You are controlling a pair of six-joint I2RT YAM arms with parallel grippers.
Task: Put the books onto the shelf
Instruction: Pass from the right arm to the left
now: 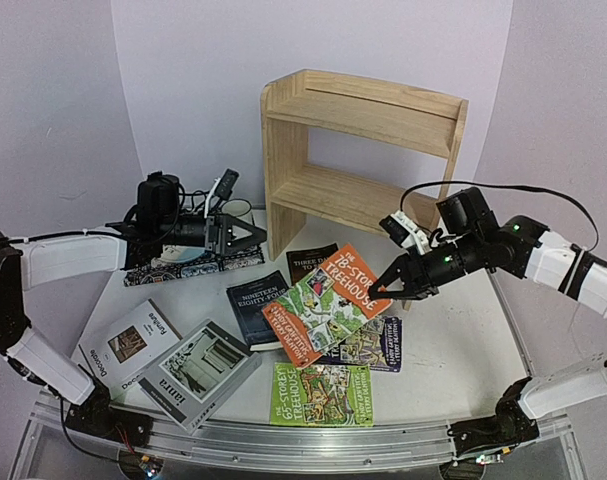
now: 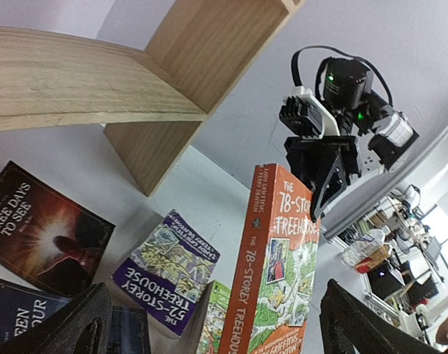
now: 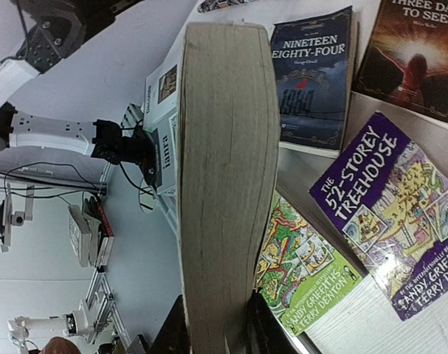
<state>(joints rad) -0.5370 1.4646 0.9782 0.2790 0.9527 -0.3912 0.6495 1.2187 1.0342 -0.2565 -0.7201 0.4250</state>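
Note:
My right gripper is shut on the top edge of the orange "78-Storey Treehouse" book, holding it tilted above the other books, in front of the pine shelf. In the right wrist view its page edge fills the gap between my fingers. Flat on the table lie the purple Treehouse book, the green one, "Nineteen Eighty-Four", "Three Days to See", grey "ianra" and white "Decorate". My left gripper hangs open and empty left of the shelf.
A patterned placemat with a plate and a white mug lies under the left arm at the back left. An aluminium rail runs along the table's near edge. The shelf's two boards hold nothing.

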